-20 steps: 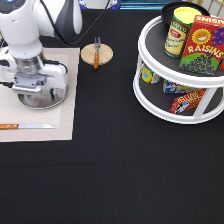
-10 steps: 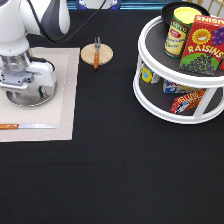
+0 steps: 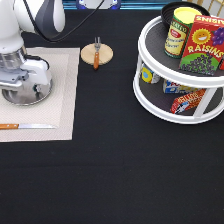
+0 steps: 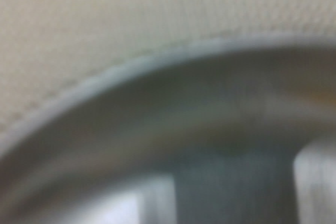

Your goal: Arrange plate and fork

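The shiny silver plate [image 3: 31, 98] lies on the beige placemat [image 3: 62, 102] at the exterior view's left. My gripper [image 3: 24, 86] is down on the plate, wide open, and the hand hides much of it. The wrist view shows the plate's rim [image 4: 112, 75] from very close, with placemat beyond it. The fork [image 3: 96, 54], with a brown wooden handle, lies across a small round wooden disc [image 3: 106, 53] at the exterior view's top middle, well to the right of my gripper.
A wooden-handled knife [image 3: 25, 126] lies along the placemat's near edge. A white two-tier round rack [image 3: 150, 95] with cans and a raisin box stands at the exterior view's right. The tabletop is black.
My gripper and the plate moved left across the placemat between the first and second earlier frames. Since then they have moved a little further left.
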Available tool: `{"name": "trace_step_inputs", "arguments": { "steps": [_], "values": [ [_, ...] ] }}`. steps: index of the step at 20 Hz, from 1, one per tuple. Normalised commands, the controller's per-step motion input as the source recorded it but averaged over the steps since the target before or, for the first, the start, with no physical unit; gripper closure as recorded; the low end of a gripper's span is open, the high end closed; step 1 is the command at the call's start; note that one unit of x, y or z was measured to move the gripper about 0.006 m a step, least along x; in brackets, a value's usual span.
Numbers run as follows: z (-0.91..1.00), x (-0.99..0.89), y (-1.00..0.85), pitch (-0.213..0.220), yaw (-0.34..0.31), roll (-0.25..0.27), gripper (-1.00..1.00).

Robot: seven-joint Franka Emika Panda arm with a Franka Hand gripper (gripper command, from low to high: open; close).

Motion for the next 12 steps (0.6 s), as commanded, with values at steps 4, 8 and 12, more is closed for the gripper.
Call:
{"name": "trace_step_inputs", "arguments": {
  "steps": [4,8,12],
  "values": [
    [0.64,-0.44,0.67,-0.071,0.072,-0.171,-1.0],
    [0.41,-0.51,0.68,-0.116,0.065,-0.142,-1.0],
    [0.39,-0.56,0.73,-0.1,0.066,-0.085,-1.0]
  ]
}}
